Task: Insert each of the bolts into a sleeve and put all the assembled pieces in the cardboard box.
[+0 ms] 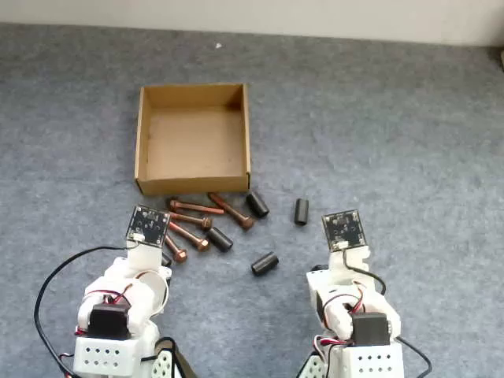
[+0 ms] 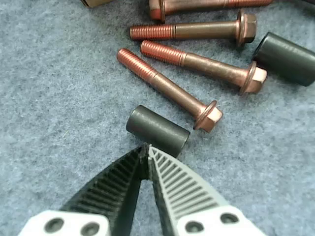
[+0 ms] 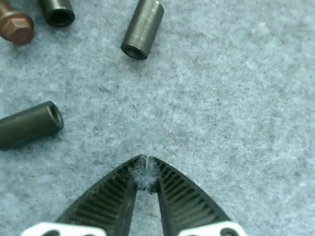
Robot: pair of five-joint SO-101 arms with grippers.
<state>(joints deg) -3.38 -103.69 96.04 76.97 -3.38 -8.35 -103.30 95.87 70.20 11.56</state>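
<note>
Grey carpet (image 1: 409, 142) covers the whole table, short-piled and flecked, and a pale strip of wall (image 1: 315, 16) runs along its far edge. Beyond my left arm sits the cardboard box (image 1: 193, 186) — square, shallow and open on top, plain brown, its bare floor showing. Just in front of its near wall lie the bolts (image 1: 197, 207). They are coppery, each with a threaded end, a smooth shank and a flanged hex head, and they lie flat in a loose fan with every shank bare. In the left wrist view I count four of them close together. The sleeves (image 1: 265, 263) are short dark tubes, hollow through. They are scattered on their sides, some among the bolts and some out between my two arms. One of them, the nearest sleeve (image 2: 157, 130), lies right at the tips of my left gripper (image 2: 146, 147), whose fingers are pressed together and hold nothing. My right gripper (image 3: 146, 160) is over open carpet — fingers closed tip to tip, empty — with three sleeves lying apart from it, farther out.
</note>
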